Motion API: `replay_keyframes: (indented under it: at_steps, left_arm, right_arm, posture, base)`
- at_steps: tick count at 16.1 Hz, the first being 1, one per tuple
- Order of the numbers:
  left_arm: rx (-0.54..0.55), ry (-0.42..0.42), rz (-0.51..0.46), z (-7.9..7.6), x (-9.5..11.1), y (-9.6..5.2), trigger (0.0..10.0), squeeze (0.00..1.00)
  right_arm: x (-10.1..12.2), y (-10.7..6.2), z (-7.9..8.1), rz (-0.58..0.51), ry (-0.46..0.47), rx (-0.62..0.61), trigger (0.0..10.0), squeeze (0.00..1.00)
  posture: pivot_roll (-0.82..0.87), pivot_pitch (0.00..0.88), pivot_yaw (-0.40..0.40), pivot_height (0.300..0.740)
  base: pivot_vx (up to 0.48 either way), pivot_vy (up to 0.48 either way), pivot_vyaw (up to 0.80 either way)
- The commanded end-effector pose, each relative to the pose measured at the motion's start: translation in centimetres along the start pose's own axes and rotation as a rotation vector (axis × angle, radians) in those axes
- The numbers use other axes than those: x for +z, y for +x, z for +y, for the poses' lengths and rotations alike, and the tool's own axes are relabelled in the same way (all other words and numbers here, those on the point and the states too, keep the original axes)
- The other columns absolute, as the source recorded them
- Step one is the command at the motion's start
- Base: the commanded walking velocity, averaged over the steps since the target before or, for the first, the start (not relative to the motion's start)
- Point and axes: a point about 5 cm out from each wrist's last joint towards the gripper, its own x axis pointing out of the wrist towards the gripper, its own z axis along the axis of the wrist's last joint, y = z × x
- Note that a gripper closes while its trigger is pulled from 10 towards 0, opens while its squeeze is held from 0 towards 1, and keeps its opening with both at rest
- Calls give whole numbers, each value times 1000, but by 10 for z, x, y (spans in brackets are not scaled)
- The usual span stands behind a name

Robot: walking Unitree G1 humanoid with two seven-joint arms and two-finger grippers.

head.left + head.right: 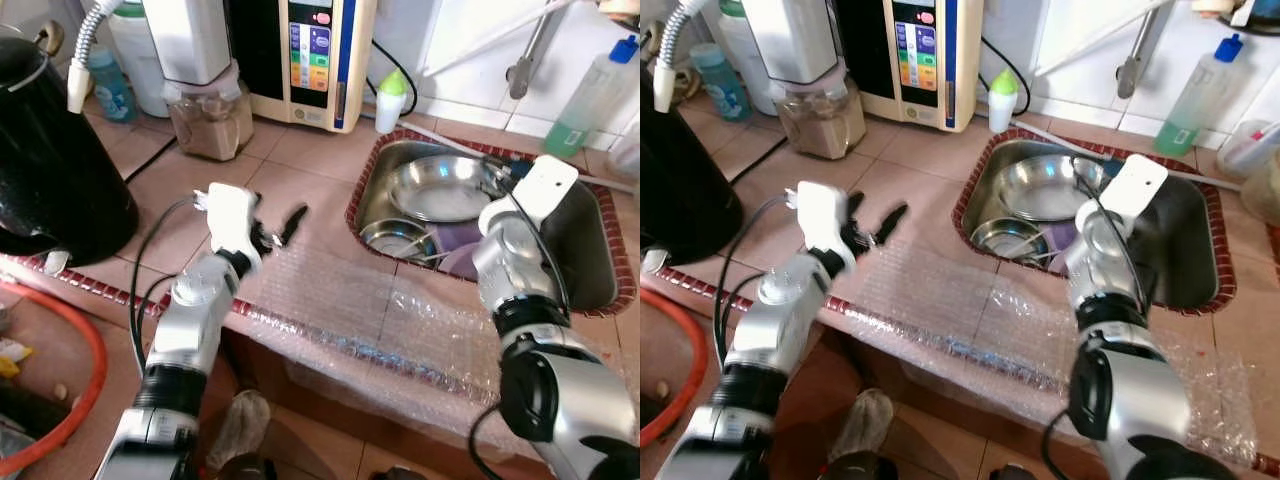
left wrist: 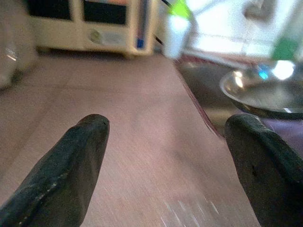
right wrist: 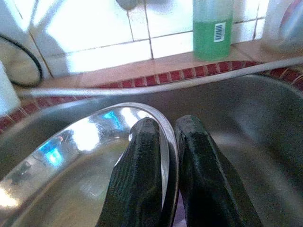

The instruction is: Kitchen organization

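A shiny, round steel bowl [image 1: 440, 187] is held tilted over a rectangular metal sink [image 1: 590, 270] set into a tiled terracotta counter [image 1: 300, 160], at about 1 o'clock. The right gripper [image 3: 163, 142] reaches over the sink, its two matte black fingers pinching the bowl's thin rim. At 9 o'clock, the left gripper [image 1: 282, 228] hovers above the counter, fingers spread wide. Crinkled clear bubble wrap [image 1: 370, 320] drapes over the counter's front edge. A smaller steel dish [image 1: 395, 240] lies partly hidden beneath the bowl.
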Motion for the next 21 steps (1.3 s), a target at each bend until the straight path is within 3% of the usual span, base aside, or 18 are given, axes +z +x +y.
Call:
replay_keyframes:
  at_steps: [1, 2, 4, 5, 6, 7, 8, 16, 20, 21]
  left_arm:
    - [-28, 25, 24, -3, -2, -2, 10000, 1000]
    - [-46, 46, 43, -6, -7, -6, 10000, 1000]
    - [-81, 79, 70, -13, -11, -9, 10000, 1000]
    - [-89, 89, 74, -15, -12, -9, 10000, 1000]
    - [-94, 93, 77, -17, -11, -9, 10000, 1000]
    - [-100, 99, 79, -18, -11, -9, 10000, 1000]
    - [-110, 107, 82, -20, -10, -10, 10000, 1000]
    - [-153, 136, 110, -24, -10, -13, 10000, 1000]
    - [-67, 121, 115, -19, -17, -18, 10000, 1000]
    - [1, 82, 96, -13, -18, -22, 10000, 1000]
  right_arm:
    - [-2, 0, -5, -5, -42, -14, 1255, 0]
    - [-8, -1, -10, 19, -51, -30, 3647, 0]
    - [-21, -3, -15, 82, -52, -65, 4510, 0]
    - [-27, -5, -16, 108, -60, -72, 7373, 0]
    - [-32, -7, -16, 132, -66, -74, 9255, 0]
    - [-37, -8, -17, 155, -63, -80, 10000, 0]
    - [-44, -10, -19, 184, -50, -92, 10000, 1000]
    - [-50, -14, -14, 210, 1, -69, 10000, 1000]
    - [-58, -19, -10, 199, -18, 40, 10000, 1000]
    - [-65, -27, -7, 170, -83, 117, 10000, 1000]
  posture:
    - [23, 10, -4, 740]
    - [29, 12, -5, 740]
    - [34, 14, -4, 740]
    - [36, 15, -4, 740]
    - [37, 16, -3, 740]
    - [38, 16, -3, 740]
    - [40, 17, -2, 740]
    - [40, 15, 0, 740]
    - [47, 6, -25, 740]
    - [50, 0, -32, 740]
  base:
    - [0, 0, 0]
    - [0, 0, 0]
    - [0, 0, 0]
    - [0, 0, 0]
    - [0, 0, 0]
    - [0, 0, 0]
    - [0, 0, 0]
    - [0, 0, 0]
    - [0, 0, 0]
    - [0, 0, 0]
